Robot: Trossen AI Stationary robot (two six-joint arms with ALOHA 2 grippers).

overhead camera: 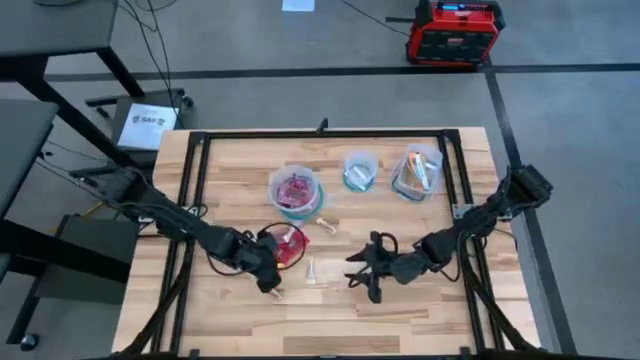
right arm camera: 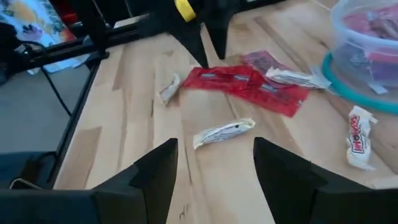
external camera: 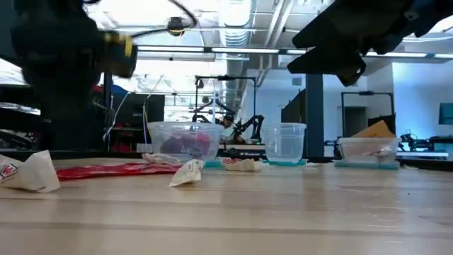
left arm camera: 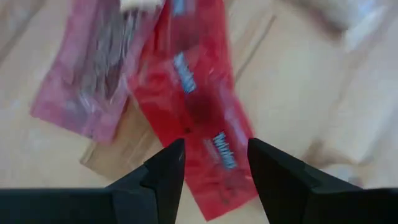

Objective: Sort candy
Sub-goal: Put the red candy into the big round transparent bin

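A red candy packet (left arm camera: pixel 193 106) lies flat on the table beside a magenta one (left arm camera: pixel 93 74). My left gripper (left arm camera: pixel 214 162) is open and points down over the red packet's near end, left of centre on the table (overhead camera: pixel 272 265). My right gripper (right arm camera: pixel 214 162) is open above bare wood right of centre (overhead camera: pixel 358 272). A pale wrapped candy (right arm camera: pixel 224 132) lies just ahead of it. Other loose candy lies around: a small white piece (right arm camera: pixel 169 89), a white wrapper (right arm camera: pixel 292 78) resting on the red packet, and an orange-white bar (right arm camera: pixel 359 134). My left gripper's fingers (left arm camera: pixel 168 168) stand on either side of the red packet's end (left arm camera: pixel 217 155), coming from above. I cannot tell whether they touch it. The packet lies flat on the table.
Three clear blue-rimmed containers stand in a row at the far side: one with red candy (overhead camera: pixel 297 190), a middle one (overhead camera: pixel 360 172), and one with orange pieces (overhead camera: pixel 418 172). A black frame (overhead camera: pixel 190 200) borders the tabletop. Bare wood lies along the near edge.
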